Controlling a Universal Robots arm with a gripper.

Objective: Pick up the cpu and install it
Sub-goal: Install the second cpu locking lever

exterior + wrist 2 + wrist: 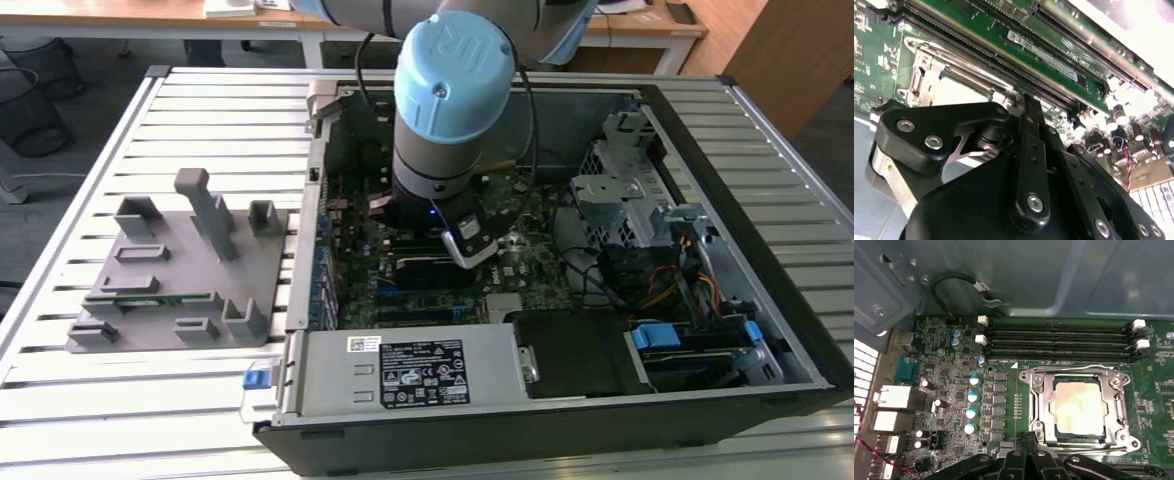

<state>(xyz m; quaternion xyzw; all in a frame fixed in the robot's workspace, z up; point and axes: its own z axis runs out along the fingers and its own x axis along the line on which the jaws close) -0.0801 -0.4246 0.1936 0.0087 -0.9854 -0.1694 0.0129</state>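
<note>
The cpu (1077, 407), a flat square chip with a shiny silver top, lies flat inside the metal socket frame (1036, 390) on the green motherboard (949, 390) in the first wrist view. My gripper (1026, 437) hangs just beside the socket's edge, its black fingers closed together with nothing between them, apart from the chip. In the exterior view the arm reaches down into the open computer case and the gripper (470, 250) sits low over the middle of the board.
Empty memory slots (1059, 342) run alongside the socket, and a memory stick (1044, 47) stands in a slot. Case walls (747, 130), a drive cage (621, 190) and the power supply (400, 375) ring the board. A grey holder block (174, 270) stands on the slatted table at the exterior view's left.
</note>
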